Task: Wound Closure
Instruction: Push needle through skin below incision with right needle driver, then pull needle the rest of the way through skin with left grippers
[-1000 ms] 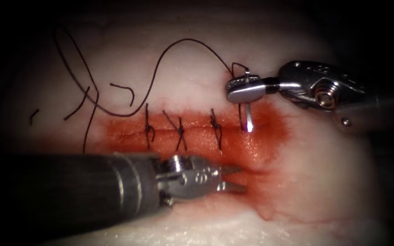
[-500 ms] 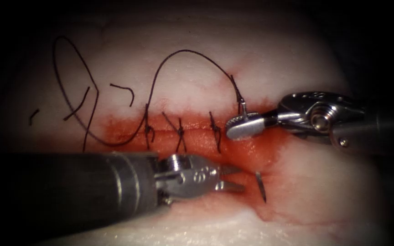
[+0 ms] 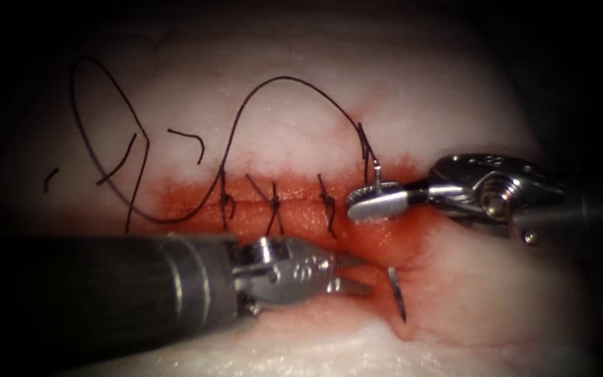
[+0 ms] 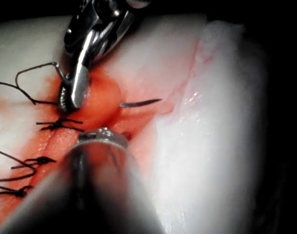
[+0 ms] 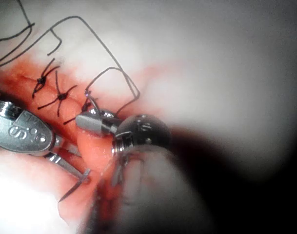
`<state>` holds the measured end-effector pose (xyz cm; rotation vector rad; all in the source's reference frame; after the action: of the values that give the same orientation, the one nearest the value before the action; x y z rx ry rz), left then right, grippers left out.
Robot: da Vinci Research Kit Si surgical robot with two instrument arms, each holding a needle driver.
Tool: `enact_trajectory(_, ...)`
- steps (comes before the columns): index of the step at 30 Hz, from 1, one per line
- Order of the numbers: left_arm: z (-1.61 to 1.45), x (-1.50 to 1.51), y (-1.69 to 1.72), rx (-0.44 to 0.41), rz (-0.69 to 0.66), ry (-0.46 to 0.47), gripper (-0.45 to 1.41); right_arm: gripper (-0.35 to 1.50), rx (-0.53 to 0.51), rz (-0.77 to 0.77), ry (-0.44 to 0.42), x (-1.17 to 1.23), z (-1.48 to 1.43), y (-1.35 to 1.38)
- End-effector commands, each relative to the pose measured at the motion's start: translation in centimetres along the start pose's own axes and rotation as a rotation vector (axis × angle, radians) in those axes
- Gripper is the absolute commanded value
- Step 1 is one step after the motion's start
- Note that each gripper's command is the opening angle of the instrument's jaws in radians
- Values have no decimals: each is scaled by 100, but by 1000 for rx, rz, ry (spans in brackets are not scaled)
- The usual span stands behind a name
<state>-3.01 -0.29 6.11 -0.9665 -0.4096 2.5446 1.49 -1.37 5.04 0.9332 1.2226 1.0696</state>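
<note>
My right tool comes in from the right with its jaws shut on the needle near its tail end, just right of the third stitch. The curved needle runs through the tissue under the cut. Its tip stands out of the red-stained tissue on the near side. My left tool rests just left of that tip, jaws open and holding nothing. Dark thread arcs up and left from the needle's tail. The wrist views show the protruding tip.
Three knotted stitches cross the cut to the left of the needle. Loose thread loops over the pale tissue at the far left, with short cut ends beside it. Red fluid covers the tissue around the cut.
The right tool moved down toward the cut and drove the needle in. The tip, earlier at the far edge, now stands out on the near side. The left tool stayed put.
</note>
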Motion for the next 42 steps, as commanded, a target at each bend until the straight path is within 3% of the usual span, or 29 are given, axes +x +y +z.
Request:
enact_trajectory(1, 4, 3, 3, 1, 8, 9, 22, 22, -30, -30, 46, 6, 0, 13)
enact_trajectory(5, -15, 22, 12, 37, 73, 83, 29, 76, -152, -104, 99, 21, -21, 36)
enact_trajectory(11, -24, 44, 8, 99, 127, 191, 32, 84, -223, -115, 108, 24, -51, 53)
enact_trajectory(17, -11, 54, 3, 134, 144, 224, 32, 79, -266, -122, 100, 27, -85, 63)
enact_trajectory(23, 10, 58, 1, 168, 148, 248, 24, 49, -305, -131, 109, 26, -102, 64)
enact_trajectory(27, 22, 52, 11, 191, 156, 243, 30, 25, -313, -129, 117, 25, -99, 64)
enact_trajectory(30, 23, 51, 9, 242, 141, 246, 19, 7, -311, -129, 128, 24, -97, 63)
enact_trajectory(33, 22, 50, 3, 312, 67, 283, -22, -1, -311, -130, 136, 22, -94, 63)
enact_trajectory(34, 22, 50, 1, 335, 59, 292, -27, -3, -311, -131, 139, 21, -93, 63)
enact_trajectory(38, 26, 49, -9, 388, 28, 312, -28, -17, -308, -133, 146, 15, -91, 60)
enact_trajectory(40, 27, 48, -12, 385, 20, 316, -45, -22, -305, -134, 155, 12, -90, 58)
enact_trajectory(42, 28, 46, -14, 368, 19, 327, -45, -28, -301, -134, 163, 9, -90, 56)
